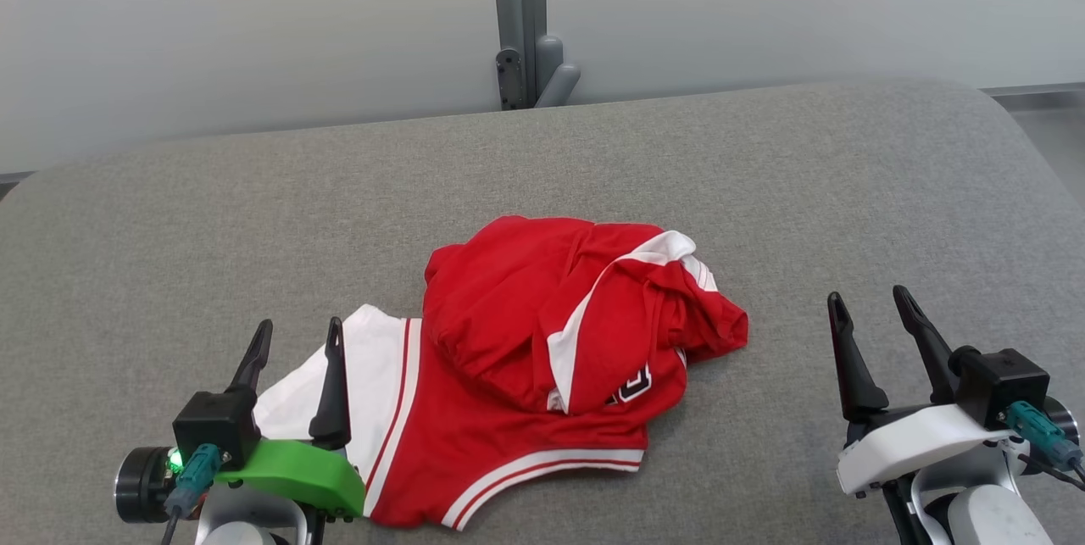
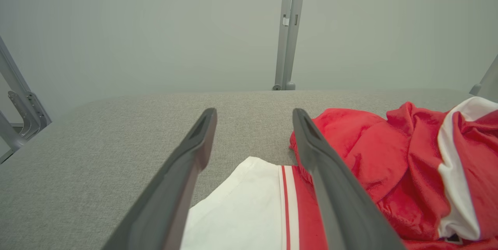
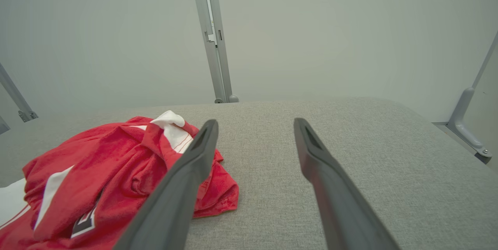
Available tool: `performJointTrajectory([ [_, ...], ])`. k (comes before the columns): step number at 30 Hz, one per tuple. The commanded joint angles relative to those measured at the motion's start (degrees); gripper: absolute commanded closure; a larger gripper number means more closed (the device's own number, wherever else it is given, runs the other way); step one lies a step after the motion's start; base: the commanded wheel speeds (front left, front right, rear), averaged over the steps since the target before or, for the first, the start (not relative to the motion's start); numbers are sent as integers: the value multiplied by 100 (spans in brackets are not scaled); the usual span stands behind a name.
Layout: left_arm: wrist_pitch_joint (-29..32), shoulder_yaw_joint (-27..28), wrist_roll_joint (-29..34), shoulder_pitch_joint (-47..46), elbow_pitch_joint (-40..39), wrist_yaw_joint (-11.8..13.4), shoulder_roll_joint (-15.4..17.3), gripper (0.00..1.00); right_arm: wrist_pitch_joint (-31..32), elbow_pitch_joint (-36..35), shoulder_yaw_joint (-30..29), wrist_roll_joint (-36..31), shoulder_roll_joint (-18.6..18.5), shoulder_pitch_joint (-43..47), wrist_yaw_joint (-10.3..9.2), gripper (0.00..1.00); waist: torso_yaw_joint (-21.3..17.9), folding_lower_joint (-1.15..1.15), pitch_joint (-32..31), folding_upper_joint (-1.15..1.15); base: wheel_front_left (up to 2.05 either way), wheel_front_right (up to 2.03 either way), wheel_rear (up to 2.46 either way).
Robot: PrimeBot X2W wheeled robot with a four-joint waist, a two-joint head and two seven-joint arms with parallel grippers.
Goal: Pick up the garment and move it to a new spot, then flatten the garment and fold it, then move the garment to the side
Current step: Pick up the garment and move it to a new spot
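Garment (image 1: 509,308), red with white trim, lies crumpled; left hand (image 1: 300,325) and right hand (image 1: 869,295) spread wide, empty.

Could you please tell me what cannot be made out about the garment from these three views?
- Head view: the garment lies crumpled, so its full shape is hidden; folds cover most of the black print, and the left gripper and its green mount cover part of the white panel.
- Left wrist view: right and bottom edges cut it off; a finger crosses it.
- Right wrist view: left and bottom edges cut it off; a finger hides part.
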Motion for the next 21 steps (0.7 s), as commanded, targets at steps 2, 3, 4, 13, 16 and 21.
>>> performJointTrajectory([
  [2, -13, 1, -59, -29, 19, 37, 35, 0, -4, -22, -15, 15, 13, 85, 0, 0, 1, 0, -11, 0, 0, 0, 0],
  [3, -9, -4, -60, -28, 18, 32, 40, 0, -1, -26, -17, 9, 15, 89, 0, 0, 1, 0, -13, 0, 0, 0, 0],
  [4, -3, -9, -62, -29, 20, 27, 46, 0, 3, -27, -22, 6, 18, 89, 0, 0, 3, 0, -15, 0, 0, 0, 0],
  [13, 13, -35, -70, -58, 47, 37, 73, 0, 12, -6, -26, 14, 41, 91, 0, 0, 7, 0, -51, 0, 0, 0, 0],
  [16, 11, -50, -62, -106, 18, 35, 64, 0, 15, -11, -27, 22, 41, 91, 0, 0, 14, 0, -52, 0, 0, 0, 0],
  [21, 40, -159, 13, -428, 40, -73, -30, 0, 32, -57, 28, 30, 31, 21, 0, 0, 8, 0, 24, 0, 0, 0, 0],
])
